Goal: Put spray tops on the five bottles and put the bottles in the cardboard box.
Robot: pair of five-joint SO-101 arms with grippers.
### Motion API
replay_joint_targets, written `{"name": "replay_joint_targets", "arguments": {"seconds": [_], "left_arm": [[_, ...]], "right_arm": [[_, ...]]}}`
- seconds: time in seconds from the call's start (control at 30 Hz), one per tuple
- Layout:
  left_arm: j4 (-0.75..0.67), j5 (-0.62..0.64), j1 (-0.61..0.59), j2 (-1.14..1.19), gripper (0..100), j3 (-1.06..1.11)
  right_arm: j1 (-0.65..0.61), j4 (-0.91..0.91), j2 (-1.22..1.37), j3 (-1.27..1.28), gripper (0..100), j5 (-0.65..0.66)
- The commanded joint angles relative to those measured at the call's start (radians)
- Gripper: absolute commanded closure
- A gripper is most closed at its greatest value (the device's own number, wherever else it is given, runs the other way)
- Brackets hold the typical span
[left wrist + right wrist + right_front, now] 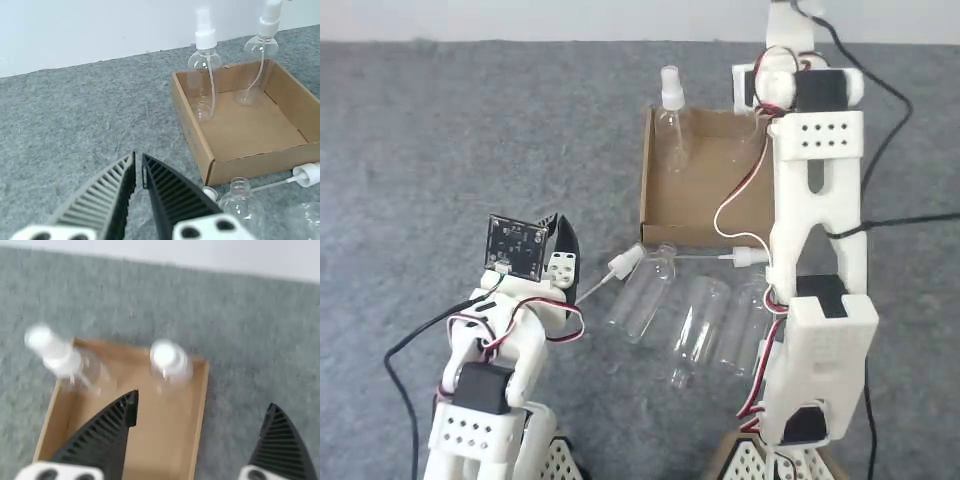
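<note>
The cardboard box (646, 170) lies at the table's far middle. Two capped bottles stand in it along its far wall: one (205, 65) in the left corner and one (262, 50) to its right. My right arm (815, 200) stretches over the box, and its gripper (202, 405) hangs open above the second capped bottle (167, 360), holding nothing. Three uncapped bottles (645, 290) (695, 320) (745, 320) lie in front of the box, with loose spray tops (625, 265) (750, 257) beside them. My left gripper (139, 162) is shut and empty, left of the lying bottles.
Grey carpet-like cloth (440, 140) covers the table, with open room to the left of the box. Cables (910, 130) trail off the right arm on the right side. The box's near wall (260, 162) stands between the lying bottles and the box floor.
</note>
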Motion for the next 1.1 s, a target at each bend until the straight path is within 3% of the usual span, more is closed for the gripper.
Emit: {"name": "replay_joint_targets", "arguments": {"seconds": [0.0, 0.2, 0.4, 0.57, 0.77, 0.87, 1.07], "left_arm": [[-0.026, 0.008, -0.005, -0.011, 99, -0.007], [-0.025, 0.008, -0.006, -0.011, 99, -0.007], [-0.026, 0.005, -0.006, -0.011, 99, -0.007], [-0.026, 0.003, -0.006, -0.011, 99, -0.007], [-0.025, 0.003, -0.006, -0.014, 99, -0.007], [-0.025, 0.003, -0.006, -0.014, 99, -0.007], [-0.023, 0.005, -0.006, -0.011, 99, -0.007]], "right_arm": [[-0.002, 0.312, -0.036, -0.157, 67.6, -0.002], [0.044, 0.351, -0.038, -0.064, 72.8, 0.031], [0.056, 0.351, -0.147, 0.218, 76.7, 0.077], [0.031, 0.321, -0.389, 0.571, 75.7, 0.091], [0.036, 0.174, -0.71, 1.092, 66.6, 0.169], [0.081, 0.079, -0.868, 1.336, 66.7, 0.175], [0.188, -0.039, -1.124, 1.731, 70.7, 0.311]]}}
